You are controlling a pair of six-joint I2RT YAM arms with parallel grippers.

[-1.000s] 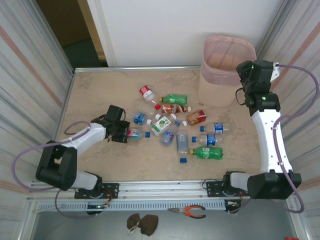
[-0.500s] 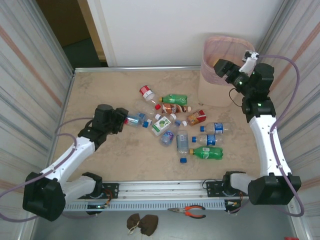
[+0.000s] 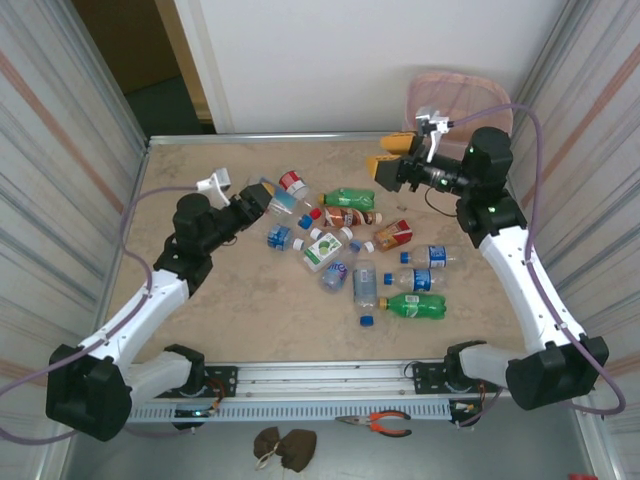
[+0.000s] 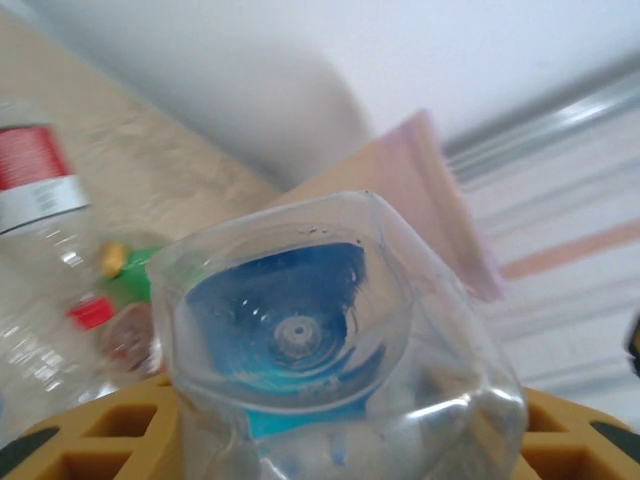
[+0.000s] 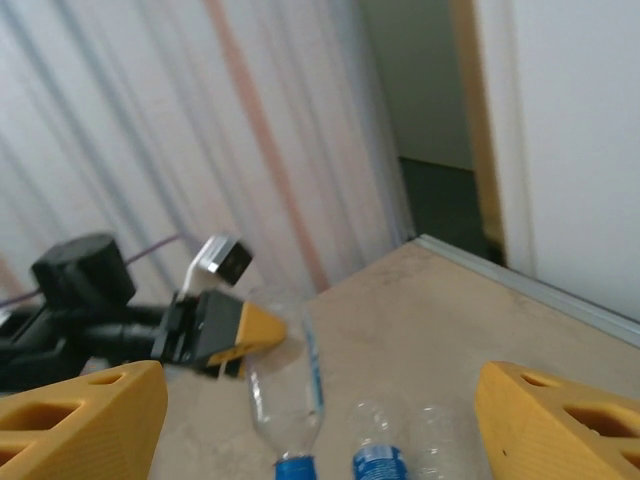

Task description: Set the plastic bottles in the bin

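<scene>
I've got my left end effector (image 3: 260, 196) clamped on a clear blue-labelled bottle (image 3: 281, 204) up off the bench (image 3: 200, 300), my right end effector (image 3: 386, 166) gaping wide, empty, near the pink bin (image 3: 462, 84), other bottles (image 3: 415, 306) scattered mid-bench.

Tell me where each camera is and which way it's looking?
Top camera: high up behind the arms, looking down at the table, bottles and pink bin; the left arm and right arm show.
Left wrist camera: on the left arm, looking past its left fingers and the clear bottle they grip, toward the bin.
Right wrist camera: on the right arm, looking across the table at the left arm; its open right fingers sit at the bottom corners.
Shared: the gripped bottle shows in all three.
</scene>
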